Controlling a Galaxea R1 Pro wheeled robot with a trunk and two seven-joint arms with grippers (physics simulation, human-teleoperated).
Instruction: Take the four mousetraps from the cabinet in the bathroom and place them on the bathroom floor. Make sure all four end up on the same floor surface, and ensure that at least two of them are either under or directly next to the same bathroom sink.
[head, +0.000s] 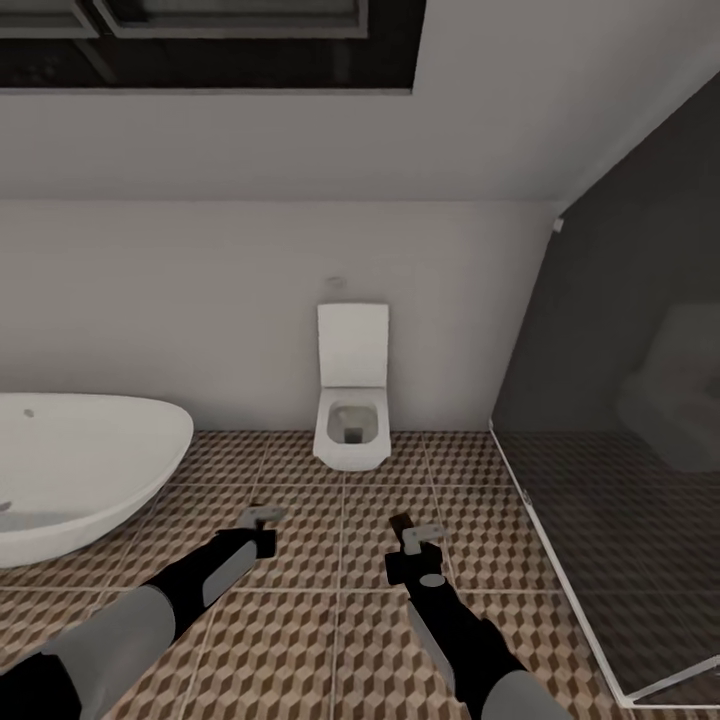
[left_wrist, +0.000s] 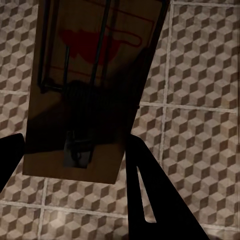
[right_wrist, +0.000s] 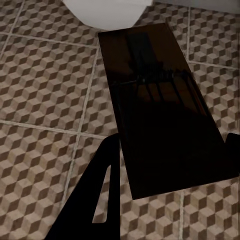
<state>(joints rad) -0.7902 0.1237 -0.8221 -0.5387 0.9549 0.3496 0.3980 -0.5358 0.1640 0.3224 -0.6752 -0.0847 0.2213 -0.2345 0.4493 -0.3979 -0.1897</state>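
The head view looks down over both arms onto the bathroom floor (head: 340, 620), tiled in a brown, tan and white cube pattern with pale grout lines. A white toilet (head: 352, 400) stands against the far wall, lid raised; its bowl shows a grey interior and nothing can be made out inside it. To the left of the toilet sits the rounded end of a white bathtub (head: 80, 470), whose basin appears bare apart from small fittings. To the right of the toilet a glass shower partition (head: 600, 560) rises from the floor.

The left gripper (head: 262, 522) is held above the tiles in front of the toilet, toward the bathtub side. In the left wrist view its dark fingers (left_wrist: 155, 200) flank the near end of a mousetrap (left_wrist: 90, 90), closed on the board. The board is tan wood with dark wire parts, a coil spring and a red mouse mark, and hangs above the floor tiles.

The right gripper (head: 420, 540) is held above the tiles in front of the toilet, toward the shower partition side. In the right wrist view its fingers (right_wrist: 97, 200) are clamped on the near end of a second mousetrap (right_wrist: 160, 110), a dark, shadowed board with wire parts just discernible. The far end of that board points toward the base of the toilet (right_wrist: 107, 10).
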